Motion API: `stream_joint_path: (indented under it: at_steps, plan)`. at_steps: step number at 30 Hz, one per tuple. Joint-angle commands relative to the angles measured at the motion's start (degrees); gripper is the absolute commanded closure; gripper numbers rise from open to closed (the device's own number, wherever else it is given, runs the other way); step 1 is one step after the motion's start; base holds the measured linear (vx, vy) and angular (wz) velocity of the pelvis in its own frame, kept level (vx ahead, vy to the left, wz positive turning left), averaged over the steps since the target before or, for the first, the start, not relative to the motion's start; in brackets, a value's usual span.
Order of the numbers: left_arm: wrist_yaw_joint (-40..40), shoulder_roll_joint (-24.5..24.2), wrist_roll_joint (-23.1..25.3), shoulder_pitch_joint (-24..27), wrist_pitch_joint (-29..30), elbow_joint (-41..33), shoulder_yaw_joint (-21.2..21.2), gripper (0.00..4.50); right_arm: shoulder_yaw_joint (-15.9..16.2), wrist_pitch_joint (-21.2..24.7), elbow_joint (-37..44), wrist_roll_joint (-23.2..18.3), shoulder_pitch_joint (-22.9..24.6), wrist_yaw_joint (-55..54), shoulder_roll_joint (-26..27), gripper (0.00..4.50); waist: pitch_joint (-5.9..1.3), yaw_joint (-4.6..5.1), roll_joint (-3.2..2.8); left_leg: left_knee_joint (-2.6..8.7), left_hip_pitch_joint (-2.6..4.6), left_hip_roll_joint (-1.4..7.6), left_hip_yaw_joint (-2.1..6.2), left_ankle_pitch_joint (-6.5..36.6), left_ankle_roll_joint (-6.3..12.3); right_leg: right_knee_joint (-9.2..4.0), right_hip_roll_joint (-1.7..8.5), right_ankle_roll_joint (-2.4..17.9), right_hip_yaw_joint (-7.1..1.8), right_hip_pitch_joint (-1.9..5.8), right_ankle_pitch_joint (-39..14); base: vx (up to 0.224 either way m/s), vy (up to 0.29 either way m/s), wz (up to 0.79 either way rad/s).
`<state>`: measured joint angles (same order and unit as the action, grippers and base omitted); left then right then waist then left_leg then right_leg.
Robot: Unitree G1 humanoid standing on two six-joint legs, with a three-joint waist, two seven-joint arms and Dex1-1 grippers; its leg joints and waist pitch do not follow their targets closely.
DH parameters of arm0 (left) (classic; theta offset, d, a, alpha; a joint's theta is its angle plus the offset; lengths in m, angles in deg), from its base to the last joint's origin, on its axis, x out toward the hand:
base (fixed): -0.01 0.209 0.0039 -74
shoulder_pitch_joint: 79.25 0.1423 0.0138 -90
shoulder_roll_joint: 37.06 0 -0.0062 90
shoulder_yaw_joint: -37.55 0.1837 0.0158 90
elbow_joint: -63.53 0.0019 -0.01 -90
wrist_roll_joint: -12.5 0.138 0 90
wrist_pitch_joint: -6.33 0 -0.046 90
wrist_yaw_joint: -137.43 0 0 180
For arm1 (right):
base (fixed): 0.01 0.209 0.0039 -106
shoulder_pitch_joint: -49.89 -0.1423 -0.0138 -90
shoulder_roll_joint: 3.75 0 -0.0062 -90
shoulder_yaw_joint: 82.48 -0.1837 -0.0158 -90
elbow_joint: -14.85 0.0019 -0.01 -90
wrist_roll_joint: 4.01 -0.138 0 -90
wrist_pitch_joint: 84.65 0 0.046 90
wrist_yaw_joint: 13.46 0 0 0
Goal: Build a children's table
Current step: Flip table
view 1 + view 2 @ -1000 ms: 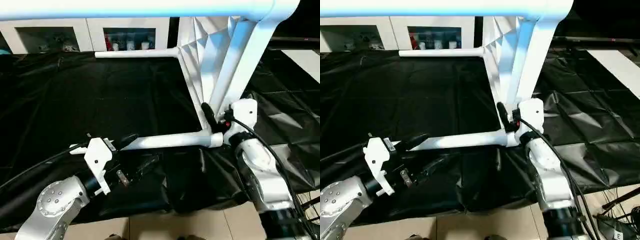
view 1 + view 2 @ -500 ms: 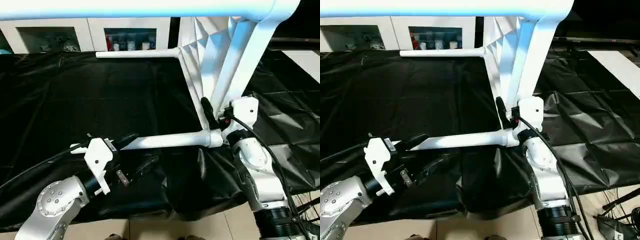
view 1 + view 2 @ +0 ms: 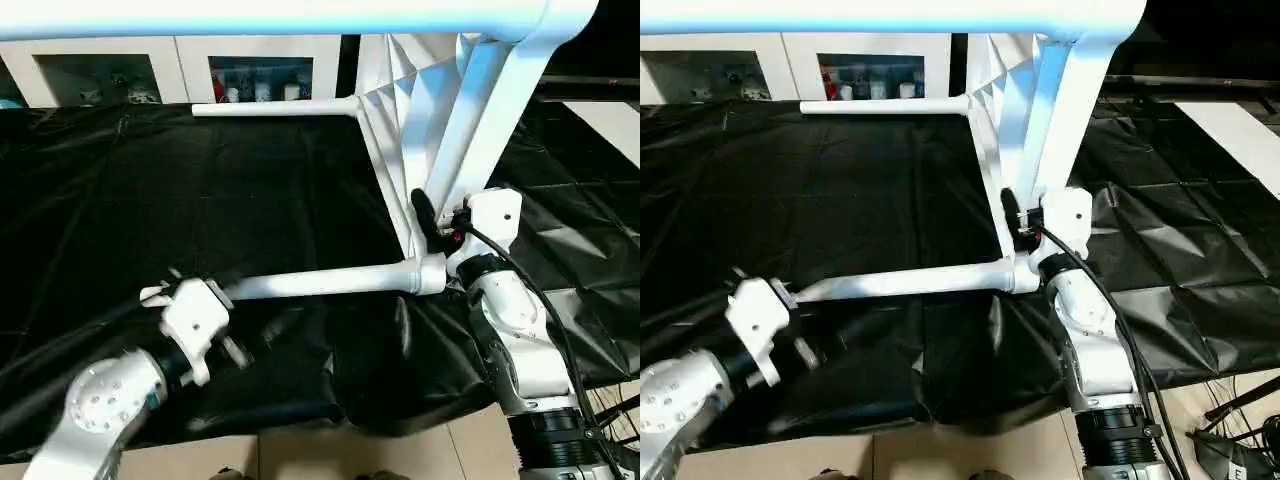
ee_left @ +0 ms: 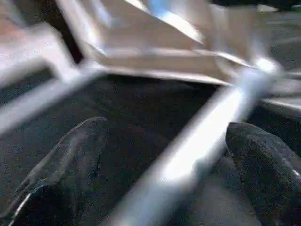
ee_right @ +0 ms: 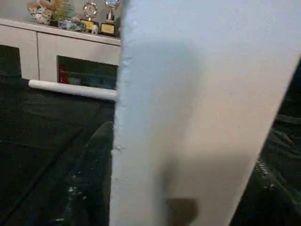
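Pulled left gripper point(image 3: 235, 318) back toward 7 o'clock, jaws released around lowest leg point(image 3: 330, 280) of children's table point(image 3: 400, 110) tipped on edge at 1 o'clock, leg likely seated; cannot tell right gripper point(image 3: 425, 215) grip.

left gripper point(image 3: 232, 292) pulled back along the lower leg point(image 3: 330, 281), and the right gripper point(image 3: 432, 222) nudged up a bit.

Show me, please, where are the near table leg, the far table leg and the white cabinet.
near table leg point(image 3: 320, 281): left eye view, middle of the tube.
far table leg point(image 3: 270, 107): left eye view, middle of the tube.
white cabinet point(image 3: 190, 65): left eye view, frame between two doors.
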<state>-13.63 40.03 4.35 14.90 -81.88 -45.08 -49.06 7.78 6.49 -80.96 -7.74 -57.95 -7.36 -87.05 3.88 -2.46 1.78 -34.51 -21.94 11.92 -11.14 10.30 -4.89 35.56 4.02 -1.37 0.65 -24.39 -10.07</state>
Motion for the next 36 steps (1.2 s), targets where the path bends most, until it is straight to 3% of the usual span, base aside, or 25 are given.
stream_joint_path:
  at_steps: [1, 2, 6, 8, 9, 15, 23, 29, 30, 32, 33, 35, 36]
  plan:
    - [-4.89, -1.62, 6.64, -2.44, -6.75, 0.46, -4.33, 0.00, -0.13, 0.50, -0.94, 0.66, -0.40, 0.31, -0.30, 2.21, -3.48, -0.24, -0.30, 4.11, 0.93, 0.34, 0.45, 13.12, 0.20, -3.79, 1.38, 6.70, -1.22, 2.61, -8.21, 0.000, 0.000, 0.00]
    - [-4.89, -1.62, 6.64, -2.44, -6.75, 0.46, -4.33, 0.00, -0.13, 0.50, -0.94, 0.66, -0.40, 0.31, -0.30, 2.21, -3.52, -0.28, -0.31, 4.05, 0.99, 0.31, 0.43, 12.98, 0.28, -3.78, 1.44, 6.53, -1.24, 2.59, -8.40, 0.000, 0.000, 0.00]
    - [-10.07, -5.61, 16.88, -5.03, -19.13, 0.72, -8.66, 0.00, -0.13, 0.18, -0.89, 1.14, -0.47, 0.51, -0.53, 2.56, -3.57, -0.26, -0.51, 4.02, 0.87, 0.35, 0.61, 12.15, 0.50, -3.63, 1.48, 6.46, -1.14, 2.56, -7.91, 0.000, 0.000, 0.00]
    - [-11.52, -6.46, 19.21, -5.26, -21.49, 0.54, -9.68, 0.00, -0.09, -0.02, -0.87, 1.26, -0.49, 0.57, -0.66, 2.56, -3.64, -0.21, -0.55, 4.00, 0.90, 0.38, 0.64, 11.99, 0.60, -3.46, 1.48, 6.80, -1.10, 2.55, -6.93, 0.000, 0.000, 0.00]
    - [-15.53, -7.84, 24.33, -5.81, -24.68, -0.28, -11.97, 0.00, -0.28, -0.31, -0.64, 1.12, -0.43, 0.78, -0.91, 2.65, -3.58, -0.17, -0.64, 4.03, 0.90, 0.42, 0.64, 12.12, 0.60, -3.39, 1.44, 7.14, -1.06, 2.51, -6.57, 0.000, 0.000, 0.00]
    - [-26.72, -10.10, 36.72, -9.72, -27.87, -1.89, -19.19, 0.00, -0.60, -1.27, -0.33, 1.16, -0.27, 1.51, -1.53, 2.72, -3.49, -0.21, -0.70, 3.99, 0.99, 0.46, 0.71, 13.16, 0.33, -3.40, 1.50, 7.85, -1.02, 2.42, -7.34, 0.000, 0.000, 0.00]
    - [-31.30, -12.98, 41.46, -17.64, -28.54, -0.71, -23.16, 0.00, -0.93, -1.55, -0.75, 1.36, -0.74, 1.08, -1.66, 2.73, -3.64, -0.57, -0.92, 3.80, 1.07, 0.29, 0.80, 13.13, 0.23, -3.16, 1.62, 9.08, -1.00, 2.22, -7.03, 0.000, 0.000, 0.00]
    - [-30.37, -15.87, 44.15, -21.30, -25.80, 4.53, -21.84, 0.00, -0.69, -1.94, -0.69, 1.55, -0.81, 1.13, -1.50, 2.73, -3.58, -0.82, -0.96, 3.79, 1.02, 0.16, 0.85, 14.63, -0.59, -3.21, 1.66, 8.84, -1.02, 2.05, -9.11, 0.000, 0.000, 0.00]
    - [-29.92, -16.20, 44.70, -21.55, -25.51, 6.10, -21.48, 0.00, -0.70, -2.08, -0.66, 1.62, -0.81, 1.11, -1.43, 2.73, -3.57, -0.95, -1.44, 3.82, 1.15, 0.12, 0.87, 15.36, -0.93, -3.32, 1.56, 8.89, -1.00, 1.81, -9.23, 0.000, 0.000, 0.00]
    - [-29.86, -16.42, 44.58, -21.74, -25.66, 7.74, -21.37, 0.00, -0.74, -2.29, -0.50, 1.78, -0.81, 1.04, -1.48, 2.73, -3.57, -1.14, -1.48, 3.86, 1.19, 0.10, 0.92, 16.09, -1.19, -3.29, 1.58, 8.85, -0.98, 1.81, -9.93, 0.000, 0.000, 0.00]
    - [-29.75, -16.90, 44.23, -21.95, -25.59, 9.58, -21.01, 0.27, -0.80, -2.57, -0.30, 1.93, -0.80, 0.97, -1.60, 2.73, -3.50, -1.18, -1.41, 3.93, 1.17, 0.06, 0.93, 16.94, -1.39, -3.39, 1.60, 8.72, -1.01, 1.74, -10.98, 0.000, 0.000, 0.00]
    - [-29.23, -17.58, 43.49, -22.05, -26.10, 10.95, -20.41, 0.34, -0.98, -2.69, -0.03, 1.94, -0.77, 0.96, -1.80, 2.73, -3.50, -1.32, -1.39, 3.90, 1.32, -0.01, 0.88, 18.08, -1.40, -3.57, 1.62, 8.34, -1.07, 1.50, -12.80, 0.000, 0.000, 0.00]
    - [-28.95, -17.85, 43.17, -22.09, -26.32, 11.57, -20.12, 0.34, -1.04, -2.71, 0.06, 1.93, -0.76, 0.96, -1.87, 2.73, -3.71, -1.33, -1.73, 3.90, 1.20, -0.07, 0.99, 17.56, -1.54, -3.43, 1.64, 8.31, -1.06, 1.67, -12.29, 0.000, 0.000, 0.00]
